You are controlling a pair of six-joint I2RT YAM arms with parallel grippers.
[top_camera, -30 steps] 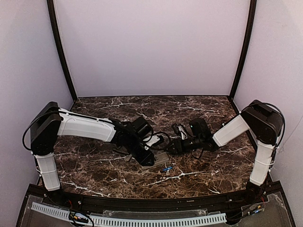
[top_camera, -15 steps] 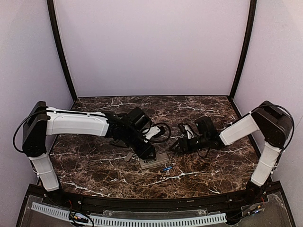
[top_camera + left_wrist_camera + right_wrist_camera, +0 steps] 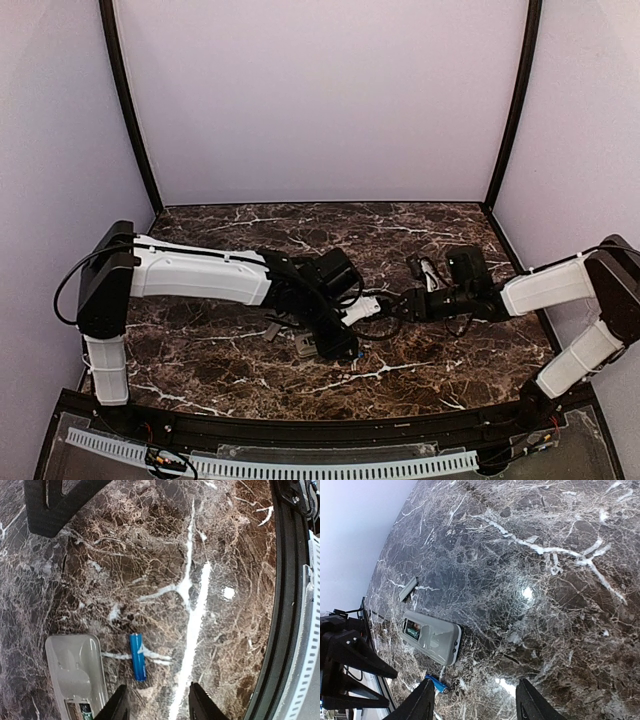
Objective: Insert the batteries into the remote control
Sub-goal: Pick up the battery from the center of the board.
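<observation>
The remote (image 3: 432, 639) is lying back-up near the front middle of the desk (image 3: 530, 540), a slim rounded-corner slab of smooth pale grey plastic with its battery recess open at one end; something small, dark and greenish is sitting in that recess, too small to make out. A single battery (image 3: 138, 656), a tiny cylinder in glossy blue wrap, is resting flat on the stone just beside the remote, roughly parallel to its long side and not touching it. The left fingers (image 3: 117, 707), two dark flat-faced prongs, are hanging close over the desk just short of the battery, standing apart with only bare stone between them and gripping nothing. The right fingers (image 3: 420, 705) are sitting farther off toward the right side, also spread wide and empty, and are pointing back across the desk toward the remote. A small flat grey cover piece (image 3: 408, 589), a thin rectangular strip of matte plastic, is lying on its own beyond the remote, well apart from it. The desk itself is showing a polished dark brown marble pattern, laced with white and tan veins and throwing back bright spots of light. Along its near edge a black rail (image 3: 287, 610) is curving past, with a white ribbed strip (image 3: 311, 630) running just outside it.
</observation>
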